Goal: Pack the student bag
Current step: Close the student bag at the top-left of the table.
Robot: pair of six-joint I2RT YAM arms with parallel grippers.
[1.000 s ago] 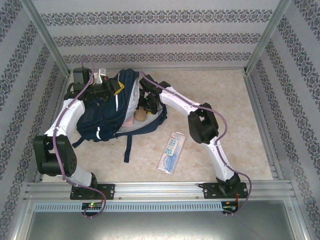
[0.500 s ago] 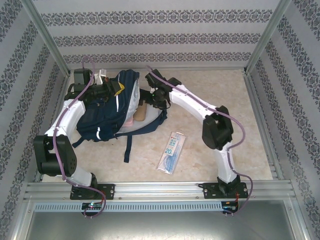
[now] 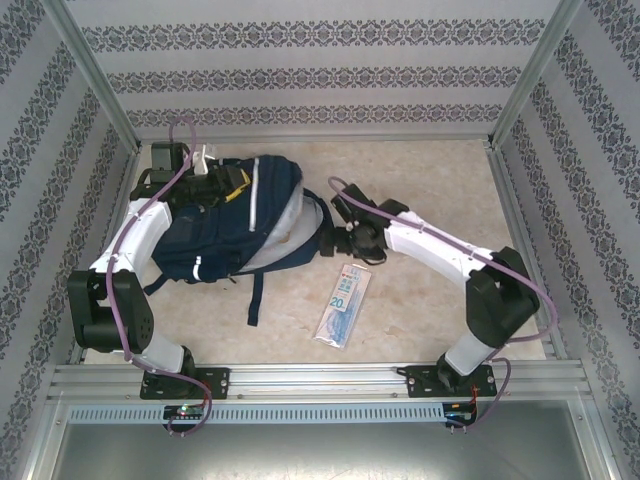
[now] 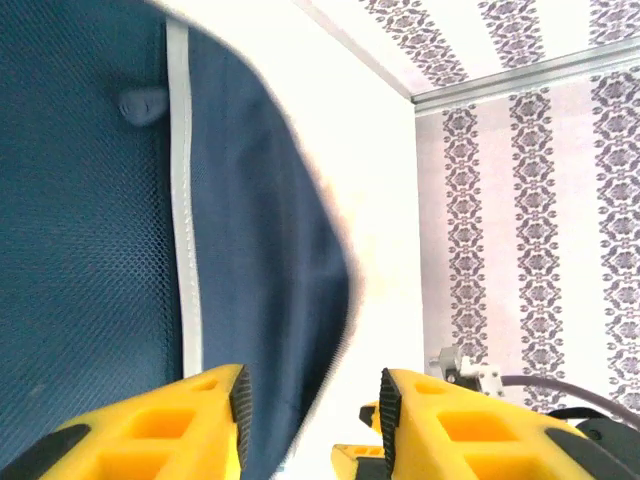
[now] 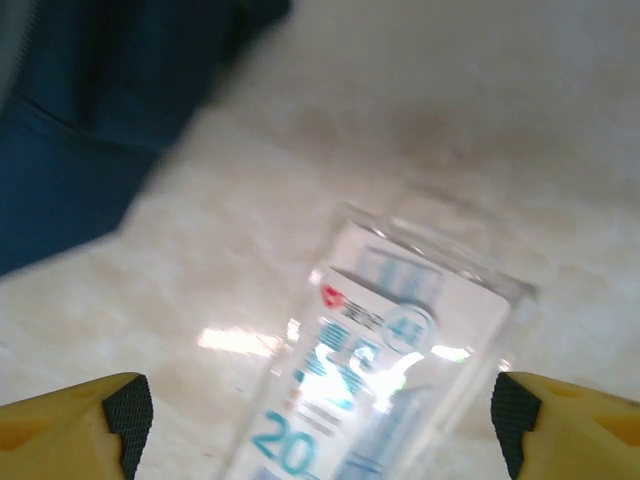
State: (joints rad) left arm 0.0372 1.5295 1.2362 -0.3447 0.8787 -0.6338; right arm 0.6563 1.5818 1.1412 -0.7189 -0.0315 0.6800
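**Student bag on my left, packet under my right**

My left end effector point(image 4: 310, 405) stands half open above the student bag point(image 3: 215, 235), which lies at the left rear of the tabletop point(image 3: 430, 190). Unpinched, the bag's rim could sag and shut the mouth. My right end effector point(image 5: 320, 415) gapes wide and empty above the clear packet point(image 5: 400, 330), whose flat, slick film may skid from my fingers.
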